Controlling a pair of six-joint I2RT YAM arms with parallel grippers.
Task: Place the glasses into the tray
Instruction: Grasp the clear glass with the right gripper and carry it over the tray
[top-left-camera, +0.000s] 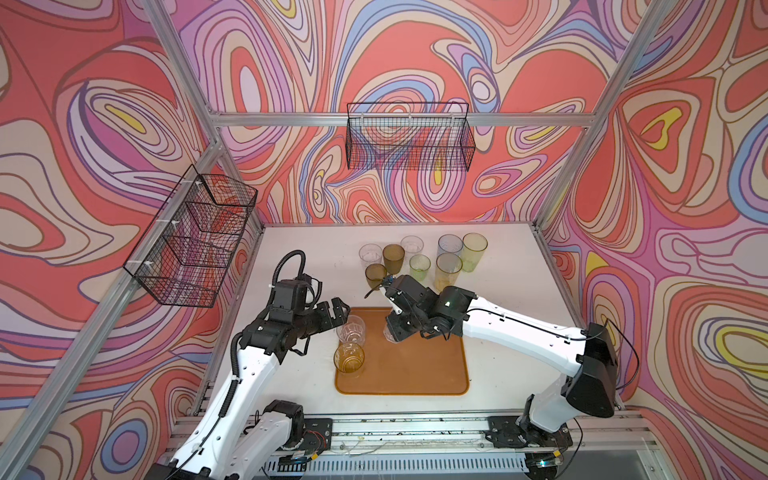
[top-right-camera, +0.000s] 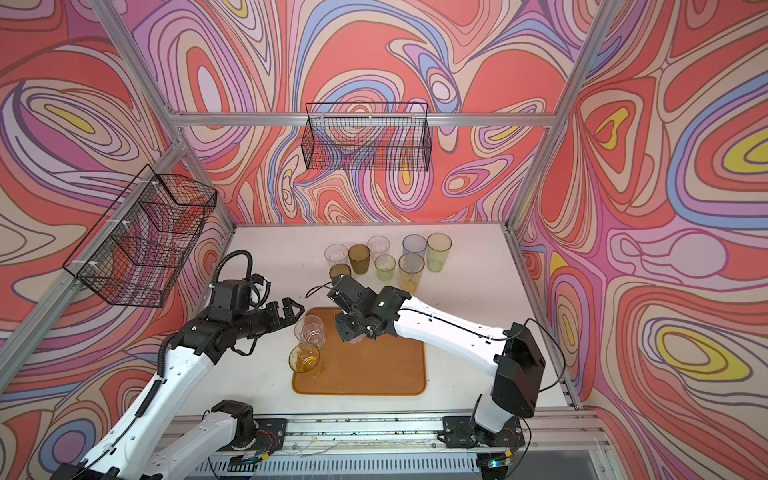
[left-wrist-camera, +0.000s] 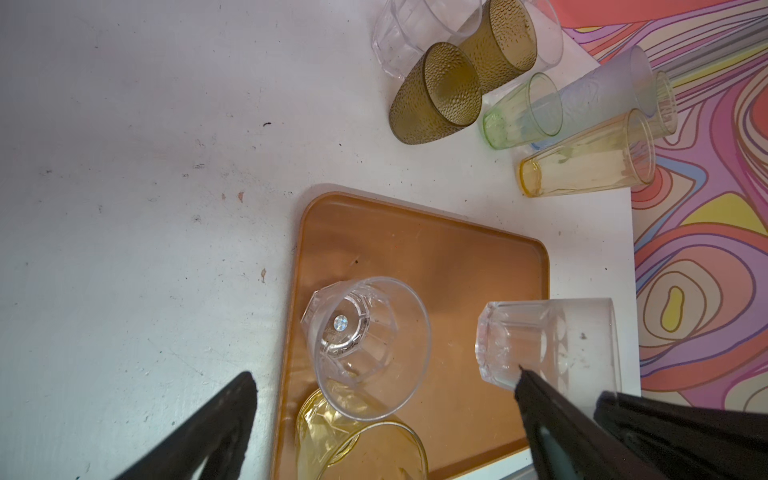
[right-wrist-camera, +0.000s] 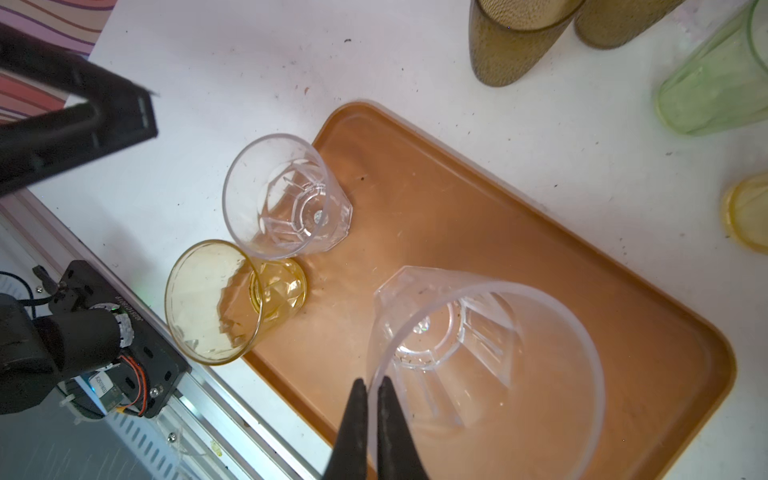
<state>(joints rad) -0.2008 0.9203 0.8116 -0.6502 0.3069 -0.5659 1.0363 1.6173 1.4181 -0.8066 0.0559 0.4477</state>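
The orange-brown tray (top-left-camera: 415, 365) (top-right-camera: 374, 368) lies at the table's front middle. Along its left side stand a clear faceted glass (top-left-camera: 351, 330) (left-wrist-camera: 365, 345) (right-wrist-camera: 282, 195) and an amber glass (top-left-camera: 349, 359) (right-wrist-camera: 220, 303), both upright. My right gripper (right-wrist-camera: 372, 386) (top-left-camera: 392, 328) is shut on the rim of another clear glass (right-wrist-camera: 486, 353) (left-wrist-camera: 548, 336), held upright over the tray's middle. My left gripper (top-left-camera: 338, 311) (left-wrist-camera: 382, 374) stands open just left of the clear glass on the tray, holding nothing. Several glasses (top-left-camera: 419, 266) (top-right-camera: 384, 266) cluster on the table behind the tray.
The back cluster includes olive-brown (top-left-camera: 393, 257), green (top-left-camera: 419, 267), grey-blue (top-left-camera: 450, 246), yellow-green (top-left-camera: 474, 251) and tall yellow (top-left-camera: 449, 270) glasses. Black wire baskets hang on the back wall (top-left-camera: 409, 137) and the left wall (top-left-camera: 195, 241). A metal rail (top-left-camera: 415, 428) runs along the front.
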